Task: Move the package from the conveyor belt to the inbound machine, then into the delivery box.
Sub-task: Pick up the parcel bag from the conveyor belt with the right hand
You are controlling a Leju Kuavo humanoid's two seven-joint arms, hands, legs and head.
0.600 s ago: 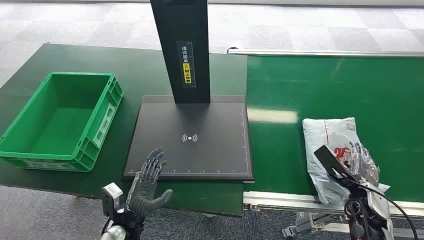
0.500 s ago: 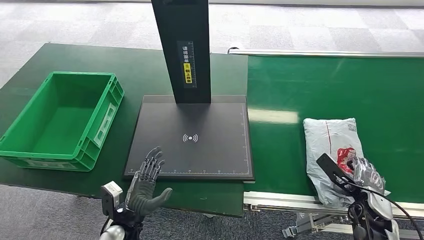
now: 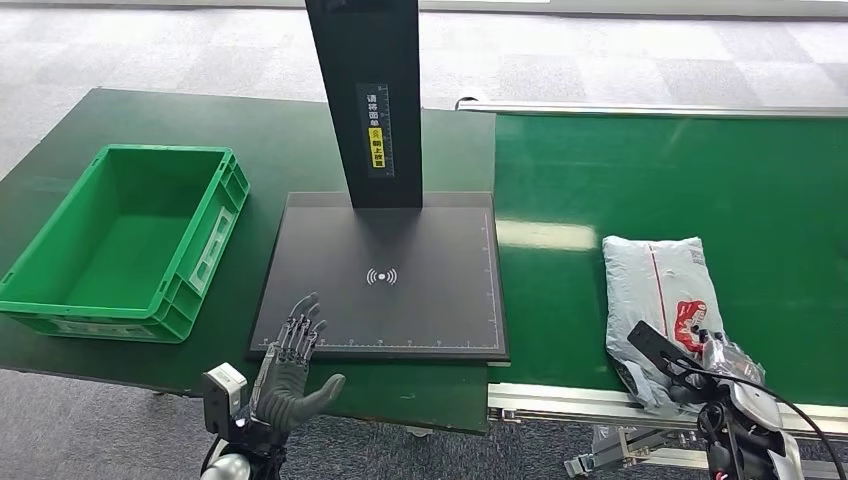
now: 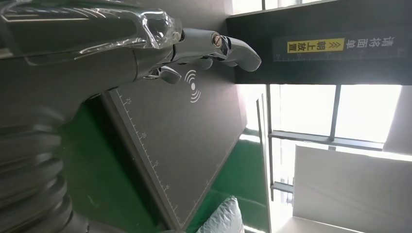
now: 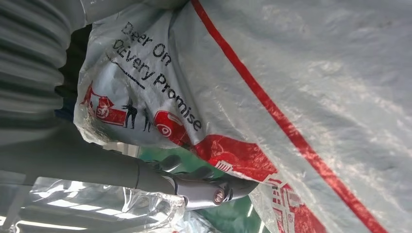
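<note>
One package [image 3: 662, 300] lay lower right on the belt [image 3: 640, 170]; right robot hand [image 3: 728, 355] touched it, grip unclear, left robot hand [image 3: 293, 362] spread; next, probably lifting.

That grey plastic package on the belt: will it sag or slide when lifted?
Probably floppy: the package is a wrinkled poly mailer lying flat on the conveyor belt. Its glossy film may slip. It looks thin, so likely light.

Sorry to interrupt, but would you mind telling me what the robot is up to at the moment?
The robot is picking up a grey plastic package from the green conveyor belt. Its right hand is at the package's near end, with a finger under the edge, though a firm grip isn't clear. The left hand hovers open by the black inbound machine. The green delivery box sits empty.
</note>
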